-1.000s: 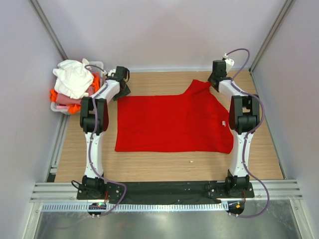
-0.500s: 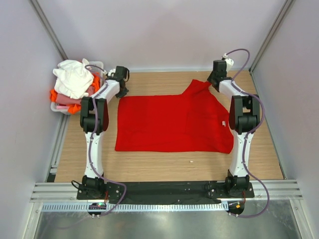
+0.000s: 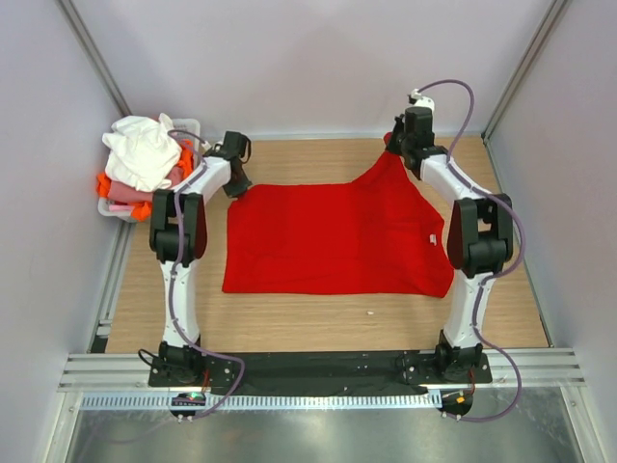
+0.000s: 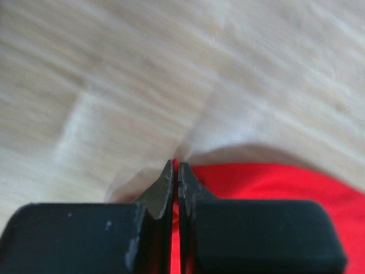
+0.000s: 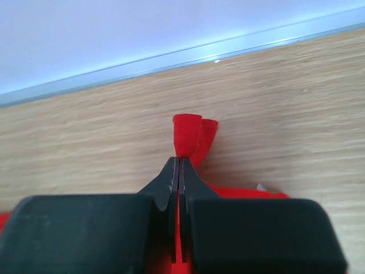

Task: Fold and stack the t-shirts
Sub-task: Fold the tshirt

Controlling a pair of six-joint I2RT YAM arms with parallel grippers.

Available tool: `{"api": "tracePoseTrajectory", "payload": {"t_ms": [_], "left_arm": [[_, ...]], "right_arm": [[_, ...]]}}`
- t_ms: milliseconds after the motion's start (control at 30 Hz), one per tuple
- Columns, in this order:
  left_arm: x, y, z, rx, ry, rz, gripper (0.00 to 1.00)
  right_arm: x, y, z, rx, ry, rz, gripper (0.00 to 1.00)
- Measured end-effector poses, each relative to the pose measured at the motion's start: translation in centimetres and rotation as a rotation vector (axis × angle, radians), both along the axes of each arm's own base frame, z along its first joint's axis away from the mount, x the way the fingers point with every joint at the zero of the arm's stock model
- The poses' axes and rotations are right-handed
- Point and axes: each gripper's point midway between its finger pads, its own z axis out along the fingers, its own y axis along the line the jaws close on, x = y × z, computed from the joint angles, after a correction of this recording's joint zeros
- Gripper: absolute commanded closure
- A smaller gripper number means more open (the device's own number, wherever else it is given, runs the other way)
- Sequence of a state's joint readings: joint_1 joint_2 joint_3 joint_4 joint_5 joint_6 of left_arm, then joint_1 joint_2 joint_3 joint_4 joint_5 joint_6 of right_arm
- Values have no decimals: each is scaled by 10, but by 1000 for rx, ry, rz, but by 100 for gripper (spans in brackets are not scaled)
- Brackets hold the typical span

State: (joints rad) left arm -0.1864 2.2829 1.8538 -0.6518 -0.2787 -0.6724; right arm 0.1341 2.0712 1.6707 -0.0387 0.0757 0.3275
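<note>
One red shirt (image 3: 333, 236) laid flat, one pile (image 3: 143, 156) of white, pink and orange ones. Left gripper (image 4: 175, 170) and right gripper (image 5: 178, 164) each clamp a far corner of the red shirt.

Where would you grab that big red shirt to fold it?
By its two far corners, coming in from the near side. The shirt lies flat and much wider than a gripper, so one hold would likely leave it sagging. The left gripper is shut on the far left corner, the right gripper on the far right one, pulled into a peak.
</note>
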Motion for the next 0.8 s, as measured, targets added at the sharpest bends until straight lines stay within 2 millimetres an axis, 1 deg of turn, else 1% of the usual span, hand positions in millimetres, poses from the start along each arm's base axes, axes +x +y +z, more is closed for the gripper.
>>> {"api": "tracePoseTrajectory", "payload": {"t_ms": [133,233,333,433,600,700,800], "left_arm": [[-21,-8,8,-34,22,-29,100],[-34,-10,18,-54,19,-43,100],[-49,-8,28,-58,17,-47,100],[-61,-5,35,-55,12,-53,100],[-77,1,34,-26,33,-69,100],[-79,5,33,0,42,-80,100],[-80,12,33,35,46,-83,100]], "right_arm": [[-36,14,37,-19,-27,54,99],[-62,14,68,-39,-61,69,99],[-88,11,83,-57,-75,68,98],[-117,5,83,-71,-61,56,98],[-159,-9,60,-100,3,25,99],[-176,-16,52,-117,31,7,99],[-185,-23,53,-133,32,-17,98]]}}
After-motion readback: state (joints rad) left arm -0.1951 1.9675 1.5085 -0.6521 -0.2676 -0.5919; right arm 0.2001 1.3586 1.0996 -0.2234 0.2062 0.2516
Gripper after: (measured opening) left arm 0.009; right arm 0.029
